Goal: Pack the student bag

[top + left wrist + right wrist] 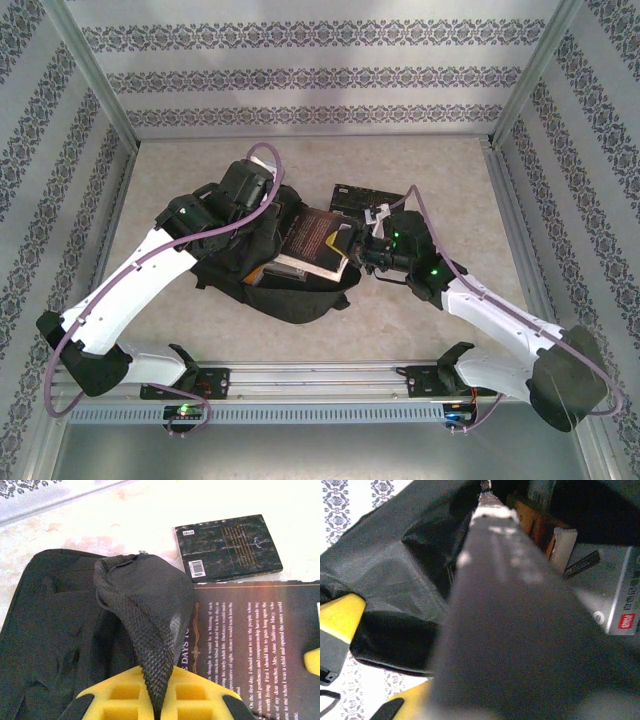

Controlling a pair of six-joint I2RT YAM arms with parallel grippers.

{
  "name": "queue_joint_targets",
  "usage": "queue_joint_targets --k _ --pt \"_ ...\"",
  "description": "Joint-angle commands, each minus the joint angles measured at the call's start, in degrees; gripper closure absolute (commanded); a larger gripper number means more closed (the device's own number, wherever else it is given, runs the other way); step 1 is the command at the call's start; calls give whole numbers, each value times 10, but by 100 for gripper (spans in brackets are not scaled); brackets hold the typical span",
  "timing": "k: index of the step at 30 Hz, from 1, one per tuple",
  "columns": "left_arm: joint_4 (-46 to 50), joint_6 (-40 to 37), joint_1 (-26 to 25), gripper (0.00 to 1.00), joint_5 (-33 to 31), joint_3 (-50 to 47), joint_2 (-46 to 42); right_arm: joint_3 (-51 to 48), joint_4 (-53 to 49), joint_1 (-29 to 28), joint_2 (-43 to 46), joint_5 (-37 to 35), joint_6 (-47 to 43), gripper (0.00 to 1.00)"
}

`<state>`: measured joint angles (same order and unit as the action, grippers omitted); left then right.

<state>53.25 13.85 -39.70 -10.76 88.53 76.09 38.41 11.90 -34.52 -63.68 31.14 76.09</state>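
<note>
Black fabric identifies the student bag [298, 296], which lies near the middle of the tabletop [190, 165], slightly toward the near edge, with its open mouth facing the right edge. The left gripper [157, 700] is fully closed: its yellow fingers [120, 695] pinch a strip of black mesh flap [147, 605] belonging to the bag, and the flap arches up from between them over the bag body. The right gripper [360, 244] is closed down on a dark-covered book [316, 238], clamping it at the edge nearest the right arm. This book is tilted, its far end inside the bag mouth and above other contents. In the right wrist view the book cover runs blurred from between the yellow fingers [342, 612] toward the bag opening, where brown-edged book spines [540, 527] and a grey box with a red label [620, 605] lie inside. A second, black book [365, 196] lies flat on the tabletop just beyond the bag, toward the far edge, free of both grippers.
</note>
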Motion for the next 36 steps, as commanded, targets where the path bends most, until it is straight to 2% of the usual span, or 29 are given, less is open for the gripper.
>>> queue_joint_targets --k 1,9,13,17,19,23,25,27,29,33,36 --pt "-45 -14 11 100 -8 20 -21 34 74 -14 -12 16 20 100" --pt "-52 -2 13 100 24 42 -19 73 84 -43 -103 -47 -61 100" --pt "-59 10 13 100 38 54 -22 124 102 -75 -194 -80 -121 100" --pt "-61 16 14 100 47 68 -18 182 150 -99 -311 -84 -140 100" --pt "-59 16 14 100 48 78 -11 206 229 -110 -378 -71 -123 100" --pt "-57 17 22 100 48 86 0 257 248 -130 -463 -100 -116 81" --pt "-60 18 31 100 51 82 3 274 252 -134 -489 -104 -116 62" --pt "-64 19 41 100 55 73 2 277 265 -134 -493 -89 -120 54" --pt "-70 22 54 100 61 58 -2 257 279 -134 -470 -90 -143 45" --pt "-91 32 88 100 74 10 -19 212 231 -133 -392 -99 -237 24" --pt "-107 39 111 100 84 -26 -30 172 191 -130 -337 -105 -287 17"
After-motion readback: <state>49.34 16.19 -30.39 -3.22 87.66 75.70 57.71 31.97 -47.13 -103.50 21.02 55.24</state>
